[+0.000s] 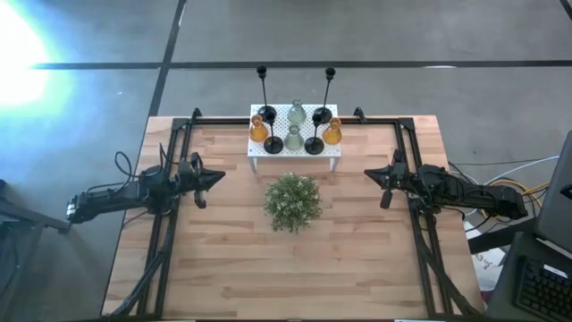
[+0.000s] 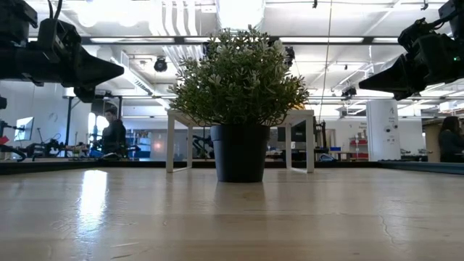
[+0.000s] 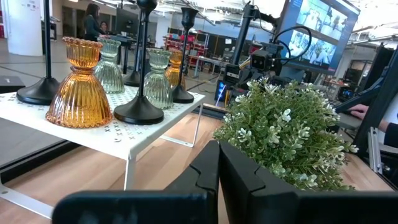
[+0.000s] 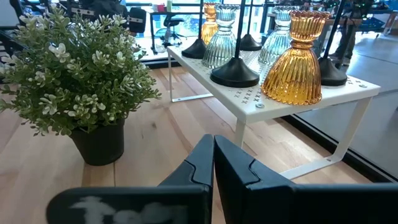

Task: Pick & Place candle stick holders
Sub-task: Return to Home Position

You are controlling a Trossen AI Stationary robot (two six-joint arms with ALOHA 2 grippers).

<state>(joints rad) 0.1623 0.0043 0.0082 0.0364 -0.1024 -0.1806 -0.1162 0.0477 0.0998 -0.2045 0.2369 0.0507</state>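
a wooden table [image 1: 268, 268] is being seen from above. the candle stick holders [image 1: 294, 139] are all standing grouped on a white perforated stand [image 1: 295, 156] at the back middle of the table, with a bushy potted plant [image 1: 292, 201] sitting just in front of it. the left gripper [image 1: 220, 179] is hovering over the table left of the plant, well apart from the stand, its fingers pressed together and carrying nothing. the right gripper [image 1: 367, 173] is mirroring it on the right, likewise closed and empty.

on the stand, a ribbed amber holder [image 3: 79, 87] is standing beside a clear-grey holder [image 3: 157, 81] and a black stem holder [image 3: 138, 112] on a round base. the glass ones are looking light, rigid, slick and breakable, so the narrow neck above the bulb is seeming the safest place to pinch. the thin stems are looking tippy and are probably best gripped low, near the base.
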